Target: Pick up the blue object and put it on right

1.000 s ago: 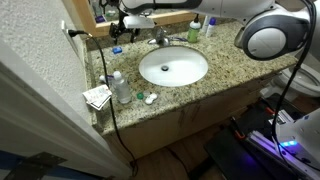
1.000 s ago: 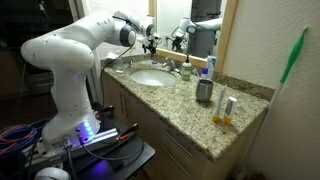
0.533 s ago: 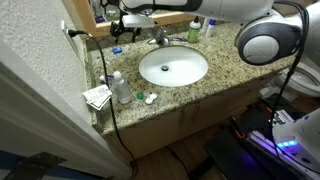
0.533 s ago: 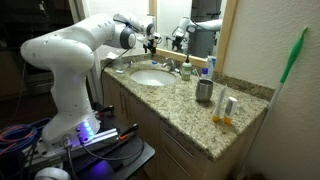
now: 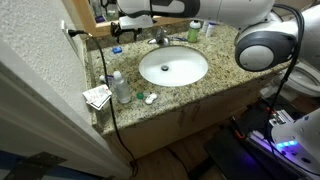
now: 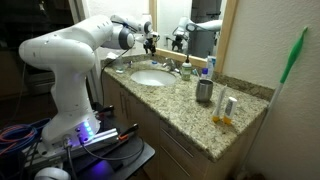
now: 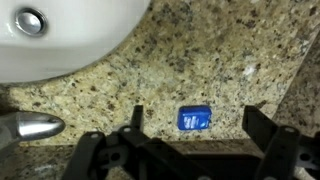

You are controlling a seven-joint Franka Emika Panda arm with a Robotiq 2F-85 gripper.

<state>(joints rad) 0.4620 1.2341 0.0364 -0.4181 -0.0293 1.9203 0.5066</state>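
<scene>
In the wrist view the blue object [image 7: 194,119], a small flat rectangular piece with a pale label, lies on the speckled granite counter [image 7: 200,50]. My gripper [image 7: 197,125] hangs above it, open, and the piece sits between the two dark fingers [image 7: 137,118] without touching either. In an exterior view the gripper [image 5: 128,24] is at the back of the counter, left of the faucet, over a small blue spot, the blue object [image 5: 116,49]. The gripper [image 6: 150,42] also shows by the mirror.
The white sink [image 5: 173,67] fills the middle of the counter, with the chrome faucet [image 5: 160,38] behind it. A clear bottle [image 5: 120,87], folded paper [image 5: 97,96] and small green-and-white pieces [image 5: 150,97] sit near the front left. A black cable [image 5: 105,90] runs down the counter's left side.
The gripper has turned slightly in an exterior view. The gripper stays open and the blue object has not moved.
</scene>
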